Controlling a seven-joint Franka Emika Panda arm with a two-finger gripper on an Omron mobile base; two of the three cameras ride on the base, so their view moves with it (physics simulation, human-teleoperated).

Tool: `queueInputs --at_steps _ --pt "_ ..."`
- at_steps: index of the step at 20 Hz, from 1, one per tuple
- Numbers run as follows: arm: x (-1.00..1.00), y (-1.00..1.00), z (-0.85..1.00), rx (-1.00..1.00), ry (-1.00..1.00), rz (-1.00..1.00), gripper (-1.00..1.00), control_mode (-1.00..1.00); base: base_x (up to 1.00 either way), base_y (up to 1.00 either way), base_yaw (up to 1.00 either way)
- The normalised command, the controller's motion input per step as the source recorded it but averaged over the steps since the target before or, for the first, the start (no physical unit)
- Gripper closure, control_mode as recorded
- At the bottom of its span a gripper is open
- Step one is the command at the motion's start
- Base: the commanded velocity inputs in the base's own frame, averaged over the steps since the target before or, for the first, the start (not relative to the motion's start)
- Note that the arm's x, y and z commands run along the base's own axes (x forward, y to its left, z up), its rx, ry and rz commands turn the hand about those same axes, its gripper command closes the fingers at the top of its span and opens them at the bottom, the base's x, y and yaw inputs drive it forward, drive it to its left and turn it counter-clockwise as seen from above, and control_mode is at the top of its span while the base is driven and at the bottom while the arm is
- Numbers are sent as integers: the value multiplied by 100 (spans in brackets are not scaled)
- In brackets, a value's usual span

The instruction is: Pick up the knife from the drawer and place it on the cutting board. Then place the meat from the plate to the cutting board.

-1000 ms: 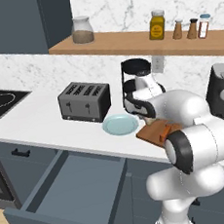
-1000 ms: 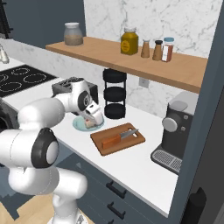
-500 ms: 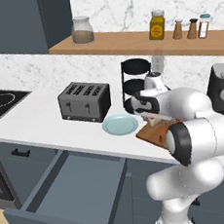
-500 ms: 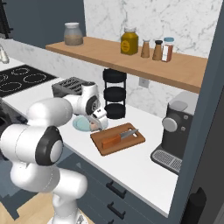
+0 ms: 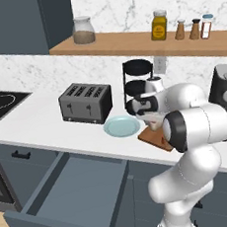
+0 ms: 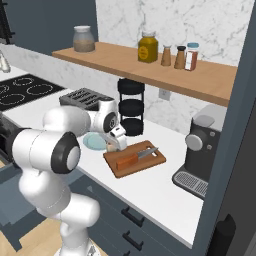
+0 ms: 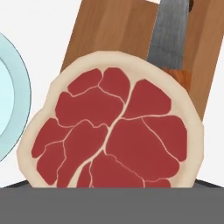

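Meat (image 7: 113, 127) held in hand (image 6: 114, 146) — over cutting board (image 7: 109, 30).

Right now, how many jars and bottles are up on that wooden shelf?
5: a glass jar at the left end, a yellow jar midway, then three small shakers together to the right.

One toaster (image 5: 85, 103); one plate (image 5: 122, 126); one board (image 6: 135, 158) with one knife (image 6: 136, 157); one steak (image 7: 113, 125). On the shelf (image 5: 143, 42), two jars (image 5: 83, 31) and three shakers (image 5: 194, 28); one coffee machine (image 6: 203, 150); one open drawer (image 5: 69, 195).
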Motion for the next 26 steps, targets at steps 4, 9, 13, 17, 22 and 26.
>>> queueInputs --at_steps 4,9,13,17,22,26 --pt "13 -16 -21 0 5 0 100 -100 0 0 0" --pt "15 -9 -22 0 3 0 100 -100 0 0 0" --pt "10 -3 -29 0 2 0 100 -100 0 0 0" --pt "3 0 -38 0 4 0 100 -100 0 0 0" --pt "2 0 -33 0 4 0 100 -100 0 0 0" --pt "3 0 -26 0 4 0 100 -100 0 0 0"
